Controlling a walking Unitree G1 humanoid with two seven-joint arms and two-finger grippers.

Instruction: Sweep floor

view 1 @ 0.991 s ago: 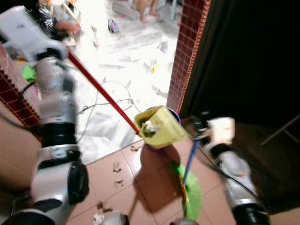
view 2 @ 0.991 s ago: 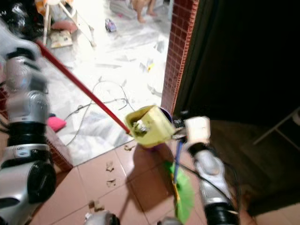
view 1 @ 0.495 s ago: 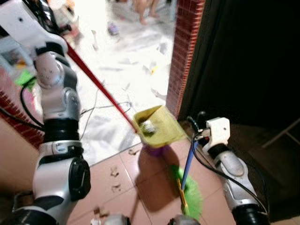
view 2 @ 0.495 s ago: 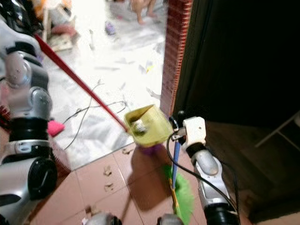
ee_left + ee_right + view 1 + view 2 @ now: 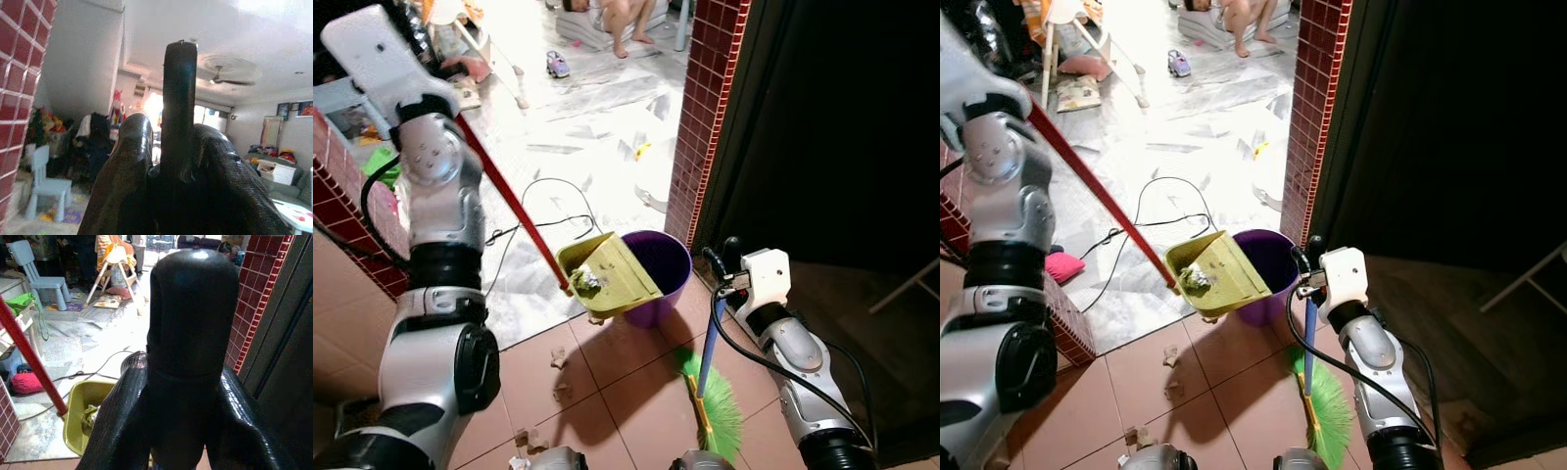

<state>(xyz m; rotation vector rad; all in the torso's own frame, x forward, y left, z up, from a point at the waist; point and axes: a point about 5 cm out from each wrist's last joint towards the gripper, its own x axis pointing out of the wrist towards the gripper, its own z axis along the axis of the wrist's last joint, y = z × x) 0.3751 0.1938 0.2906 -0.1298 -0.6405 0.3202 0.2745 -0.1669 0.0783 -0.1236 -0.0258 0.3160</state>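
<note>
The jaws of the left gripper (image 5: 178, 161) are clamped around the top of the dustpan's red handle (image 5: 509, 201), and those of the right gripper (image 5: 188, 382) are closed on the upper end of the blue broom handle (image 5: 708, 343). Over the last second the yellow dustpan (image 5: 605, 277) has swung from hanging above and in front of the purple bin (image 5: 658, 269) to resting its lip over the bin's rim, tilted toward it, and the bin's open mouth now shows clearly beside the brick pillar (image 5: 705, 108). A wad of swept debris (image 5: 587, 283) is still sitting in the pan, so the emptying looks begun but not finished. The broom's green bristles (image 5: 720, 416) rest on the terracotta floor (image 5: 626, 392), where a few scraps (image 5: 558, 360) remain to be swept.
</note>
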